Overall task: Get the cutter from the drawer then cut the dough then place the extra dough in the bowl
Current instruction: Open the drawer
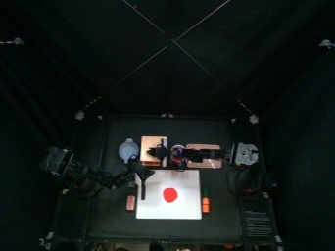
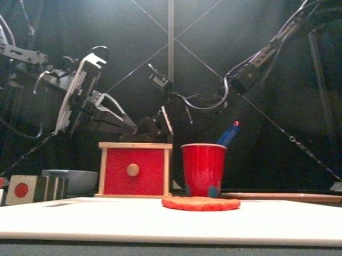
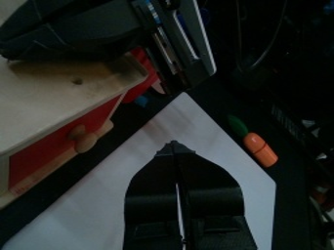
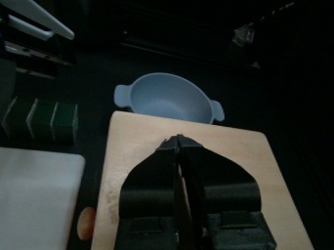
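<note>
Dough (image 2: 201, 203) sits up front on the board (image 2: 80, 215), well apart from both my tools. Behind it is the box (image 2: 134, 146), drawer (image 2: 132, 172) shut, so I can't see inside. Left tool (image 3: 174, 146) is pinched together over the board near the drawer. Right tool (image 4: 175, 143) is closed too, above the box top, with the bowl (image 4: 170, 96) just past it.

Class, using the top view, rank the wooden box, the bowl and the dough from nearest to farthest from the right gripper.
1. The wooden box: directly beneath the right gripper, at the table's back.
2. The bowl: just left of the box.
3. The dough: farthest, on the white board toward the front.
</note>
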### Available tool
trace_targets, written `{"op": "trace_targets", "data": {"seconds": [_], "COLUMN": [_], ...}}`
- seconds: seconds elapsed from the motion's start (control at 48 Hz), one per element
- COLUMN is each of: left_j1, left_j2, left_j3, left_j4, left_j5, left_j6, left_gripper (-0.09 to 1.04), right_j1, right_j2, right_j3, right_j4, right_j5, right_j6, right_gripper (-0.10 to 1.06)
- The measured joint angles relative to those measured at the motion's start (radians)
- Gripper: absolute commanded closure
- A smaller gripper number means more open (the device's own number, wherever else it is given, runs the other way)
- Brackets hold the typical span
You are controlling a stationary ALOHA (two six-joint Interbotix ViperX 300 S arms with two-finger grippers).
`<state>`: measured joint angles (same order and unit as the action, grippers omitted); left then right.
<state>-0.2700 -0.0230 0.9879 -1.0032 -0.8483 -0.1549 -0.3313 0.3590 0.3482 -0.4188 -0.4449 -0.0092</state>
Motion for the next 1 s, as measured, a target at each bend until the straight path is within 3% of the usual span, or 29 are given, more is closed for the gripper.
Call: {"op": "trace_targets", "data": {"seconds": [0.125, 0.375, 0.542, 0.729, 0.917, 1.0], "left_j1": [0.0, -0.002, 0.0, 0.002, 0.003, 0.006], "left_j2": [0.025, 0.04, 0.061, 0.086, 0.086, 0.087], "left_j3": [-0.026, -0.034, -0.034, -0.034, -0.034, -0.034], "left_j4": [-0.06, -0.086, -0.092, -0.092, -0.092, -0.092], "left_j5": [-0.014, -0.017, -0.017, -0.018, -0.017, -0.012], "left_j6": [-0.078, -0.333, -0.506, -0.545, -0.545, -0.545], "left_gripper": [0.79, 0.41, 0.3, 0.23, 0.08, 0.08], "right_j1": [0.0, 0.0, 0.003, 0.003, 0.005, 0.008], "right_j2": [-0.002, -0.002, -0.002, -0.002, -0.002, -0.002], "right_j3": [-0.005, -0.011, -0.011, -0.012, -0.014, -0.014], "right_j4": [0.0, -0.005, -0.005, -0.005, -0.005, -0.005], "right_j5": [0.017, 0.038, 0.046, 0.051, 0.055, 0.055], "right_j6": [-0.002, -0.002, -0.002, -0.002, -0.002, -0.002], "right_gripper": [0.94, 0.94, 0.94, 0.94, 0.94, 0.94]}}
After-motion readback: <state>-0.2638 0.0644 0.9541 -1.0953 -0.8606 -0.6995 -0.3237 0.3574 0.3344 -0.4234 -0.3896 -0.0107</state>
